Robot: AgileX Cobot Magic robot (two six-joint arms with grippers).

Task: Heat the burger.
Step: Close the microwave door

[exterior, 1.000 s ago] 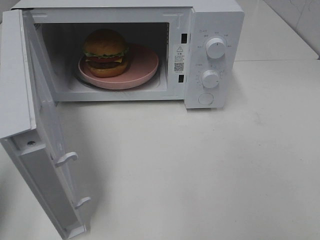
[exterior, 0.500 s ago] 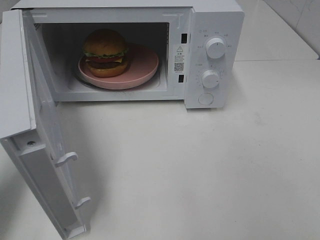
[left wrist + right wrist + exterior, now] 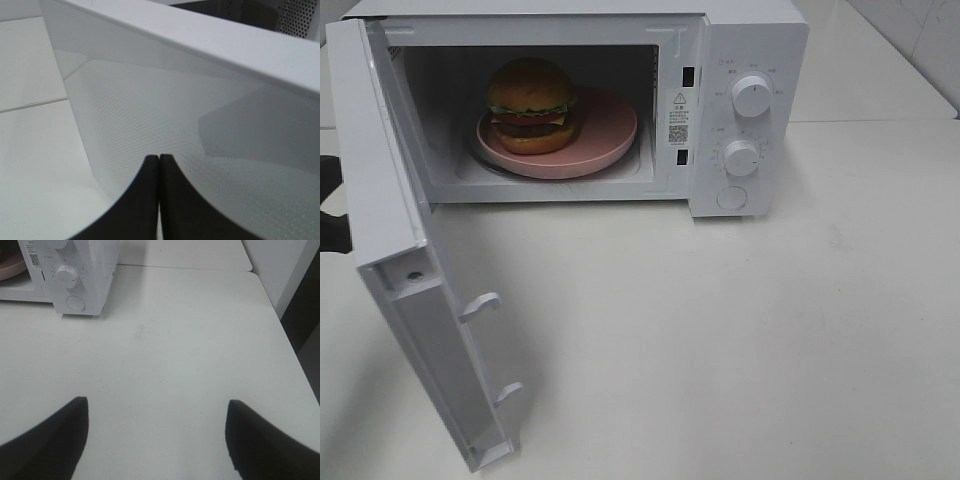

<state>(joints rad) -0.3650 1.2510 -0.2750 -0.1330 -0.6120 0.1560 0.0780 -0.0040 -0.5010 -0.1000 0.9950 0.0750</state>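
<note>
The burger (image 3: 530, 104) stands on a round pink plate (image 3: 610, 128) inside the open white microwave (image 3: 750, 60). The microwave door (image 3: 435, 330) stands partly swung out at the left. My left gripper (image 3: 332, 228) shows as a dark shape behind the door's outer side. In the left wrist view it (image 3: 159, 161) is shut and empty, its tips right at the door's outer face (image 3: 175, 115). My right gripper (image 3: 156, 402) is open and empty above the table, away from the microwave (image 3: 75, 275); it does not show in the exterior view.
The microwave has two knobs (image 3: 752, 95) (image 3: 741, 157) and a round button (image 3: 732, 197) on its right panel. It stands on a white table (image 3: 740, 340), whose right edge (image 3: 280, 325) shows in the right wrist view.
The door has swung a little toward the microwave opening. My left gripper has come into view behind it at the left edge. The burger and plate have not moved.
</note>
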